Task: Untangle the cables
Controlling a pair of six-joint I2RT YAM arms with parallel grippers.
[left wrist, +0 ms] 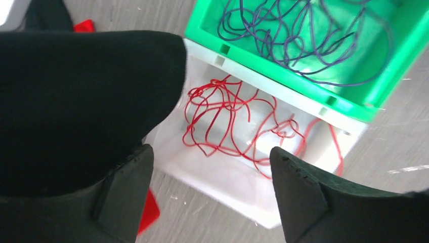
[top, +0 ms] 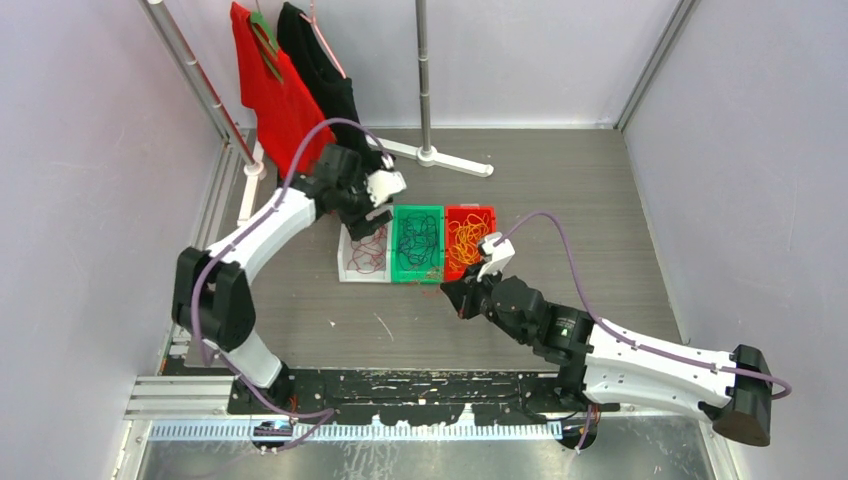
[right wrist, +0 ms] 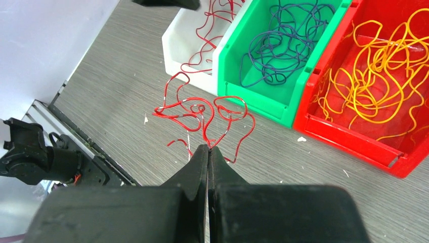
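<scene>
Three bins stand side by side mid-table. The white bin point(top: 350, 268) holds a red cable point(left wrist: 227, 121), the green bin point(top: 417, 270) a dark purple cable point(left wrist: 298, 40), and the red bin point(top: 468, 212) an orange-yellow cable point(right wrist: 374, 76). My left gripper point(left wrist: 210, 174) hovers open over the white bin's far edge, with nothing between its fingers. My right gripper point(right wrist: 208, 148) is shut on a second red cable point(right wrist: 202, 114), a loopy wad lifted above the table in front of the white and green bins. In the top view the right gripper point(top: 455, 295) sits just in front of the green and red bins.
A garment rack stands at the back with a red shirt point(top: 272, 95) and a black shirt point(top: 325, 70); its white foot point(top: 440, 157) lies behind the bins. The red shirt's hem hangs beside the white bin. Grey walls close both sides.
</scene>
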